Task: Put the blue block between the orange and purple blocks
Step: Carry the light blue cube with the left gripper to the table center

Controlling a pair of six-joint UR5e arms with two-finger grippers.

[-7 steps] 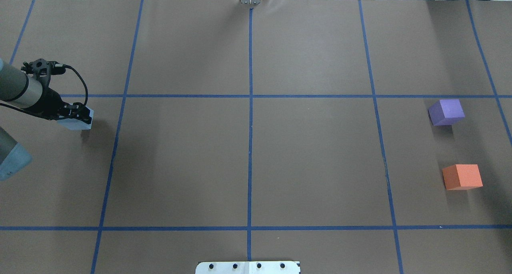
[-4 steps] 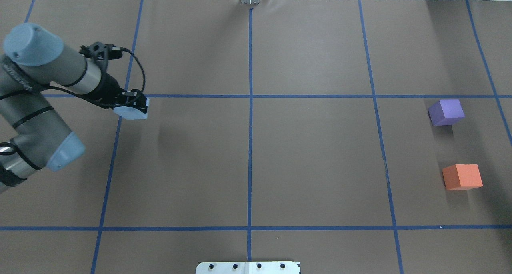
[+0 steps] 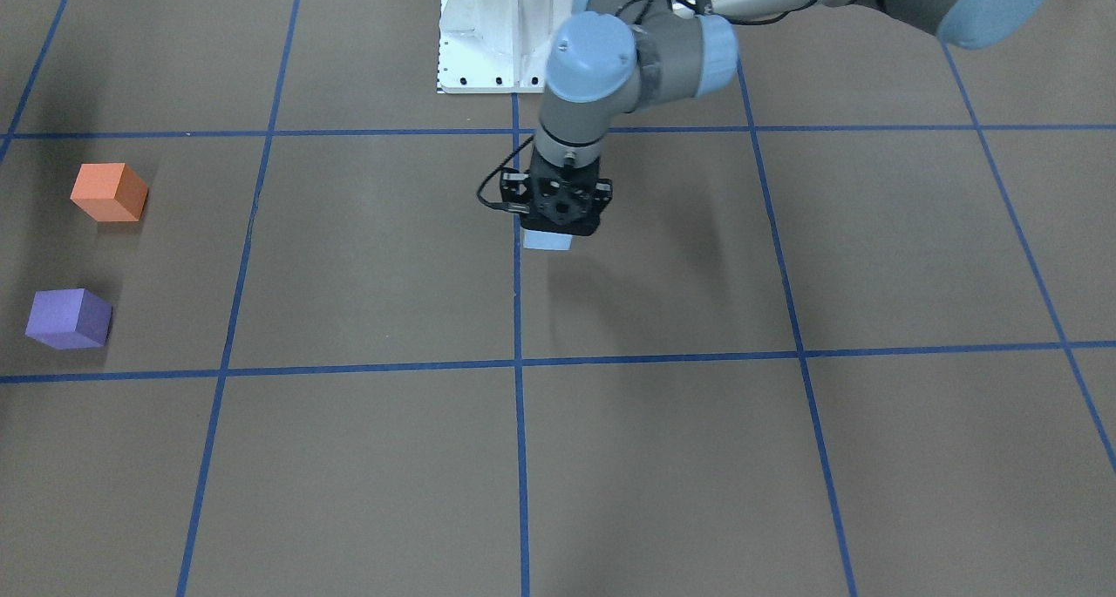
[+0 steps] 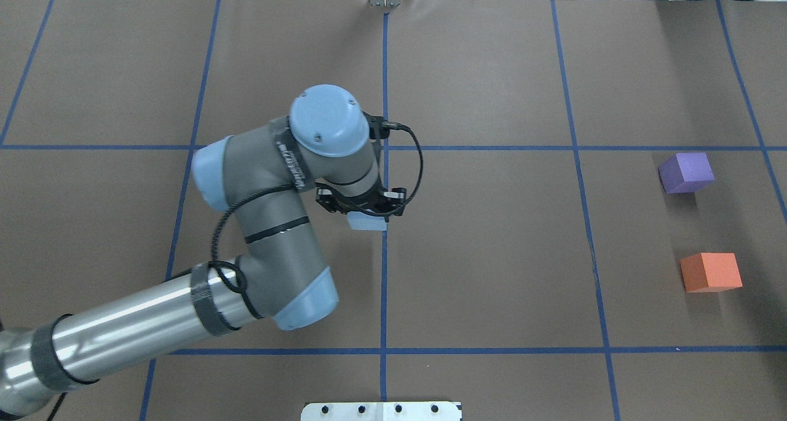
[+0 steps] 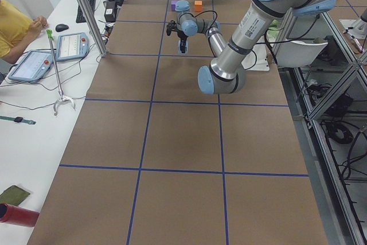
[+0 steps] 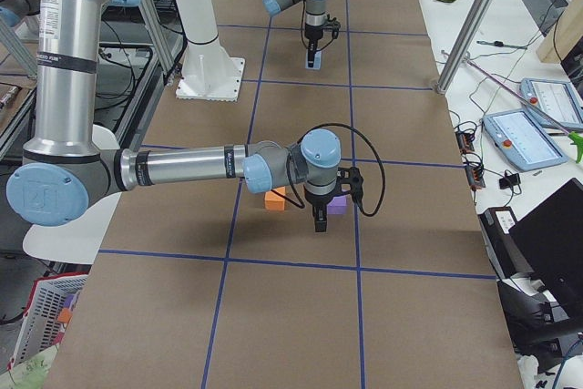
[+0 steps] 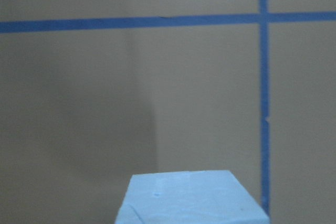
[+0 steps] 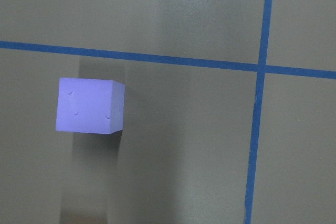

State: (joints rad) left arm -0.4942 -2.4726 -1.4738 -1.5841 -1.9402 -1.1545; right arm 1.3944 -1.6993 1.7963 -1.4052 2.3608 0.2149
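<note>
My left gripper (image 4: 367,214) is shut on the light blue block (image 4: 367,223) and holds it above the table's centre line. It also shows in the front view (image 3: 558,224), with the block (image 3: 547,240) below the fingers. The left wrist view shows the block's top (image 7: 189,198). The purple block (image 4: 685,172) and the orange block (image 4: 710,272) sit far right, apart, with a gap between them. My right gripper (image 6: 323,218) shows in the exterior right view, above those blocks; I cannot tell if it is open. The right wrist view shows the purple block (image 8: 89,106).
Blue tape lines (image 4: 384,255) divide the brown table cover into squares. The white robot base plate (image 3: 506,30) stands at the table's near edge. A metal post (image 5: 86,10) and tablets (image 5: 69,44) stand along the operators' side.
My left arm has carried the blue block from the table's left edge rightward to the centre line. The purple and orange blocks have not moved.
</note>
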